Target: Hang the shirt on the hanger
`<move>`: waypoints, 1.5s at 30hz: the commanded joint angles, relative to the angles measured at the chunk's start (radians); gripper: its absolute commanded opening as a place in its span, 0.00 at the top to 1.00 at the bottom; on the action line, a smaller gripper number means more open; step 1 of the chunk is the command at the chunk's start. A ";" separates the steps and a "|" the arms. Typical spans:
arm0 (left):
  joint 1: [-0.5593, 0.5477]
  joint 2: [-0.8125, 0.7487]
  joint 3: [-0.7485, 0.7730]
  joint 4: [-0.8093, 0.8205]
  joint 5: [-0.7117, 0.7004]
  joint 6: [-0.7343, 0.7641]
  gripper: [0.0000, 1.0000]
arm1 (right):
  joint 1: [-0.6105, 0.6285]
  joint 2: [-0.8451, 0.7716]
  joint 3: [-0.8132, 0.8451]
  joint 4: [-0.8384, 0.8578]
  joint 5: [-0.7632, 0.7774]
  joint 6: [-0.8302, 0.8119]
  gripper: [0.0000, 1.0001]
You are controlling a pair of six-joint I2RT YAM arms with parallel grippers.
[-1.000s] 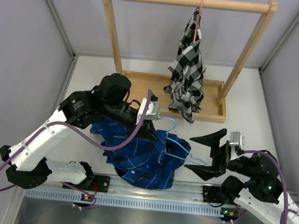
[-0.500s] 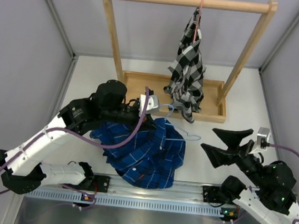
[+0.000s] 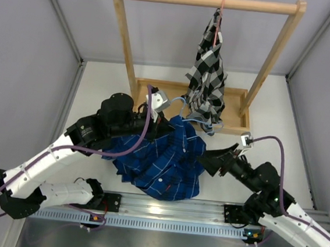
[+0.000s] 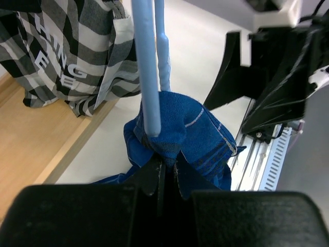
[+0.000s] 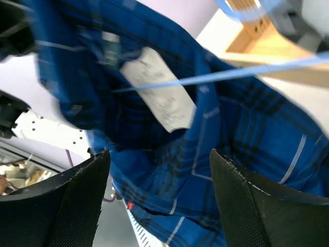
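Note:
The dark blue plaid shirt [image 3: 161,158] hangs in a bunch from my left gripper [image 3: 174,123] and trails onto the table. The left jaws [image 4: 164,172] are shut on a fold of the shirt [image 4: 177,126], with the light blue hanger [image 4: 146,67] rising out of that fold. The hanger's hook [image 3: 181,102] points toward the rack. My right gripper [image 3: 209,158] is open at the shirt's right edge. In the right wrist view its fingers [image 5: 77,206] stand wide apart with shirt cloth [image 5: 216,175] between them. A white label [image 5: 164,98] and a hanger wire [image 5: 231,74] show inside.
A wooden rack [image 3: 206,0] with a tray base [image 3: 156,90] stands at the back. A black-and-white checked shirt [image 3: 207,75] hangs from it on a pinkish-red hanger [image 3: 221,12], close to my left gripper. A metal rail [image 3: 162,208] runs along the near edge.
My left gripper has carried the shirt and hanger back toward the rack. My right arm has swung left from the table's right side to the shirt's right edge, still open.

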 commanded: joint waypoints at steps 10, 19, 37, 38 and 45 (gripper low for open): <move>0.001 -0.090 -0.027 0.191 0.107 -0.135 1.00 | 0.050 0.192 -0.055 0.272 -0.072 0.164 0.43; 0.001 -0.086 0.042 0.196 0.056 -0.105 1.00 | 0.063 0.234 -0.058 0.326 -0.034 0.123 1.00; 0.001 -0.379 -0.134 0.105 -0.008 -0.062 1.00 | 0.053 0.198 0.361 -0.354 0.465 -0.202 1.00; 0.002 -0.388 -0.137 0.104 0.007 -0.063 1.00 | 0.053 0.212 0.390 -0.357 0.468 -0.219 1.00; 0.001 -0.411 -0.195 0.087 0.036 -0.086 1.00 | 0.053 0.268 0.499 -0.391 0.526 -0.273 1.00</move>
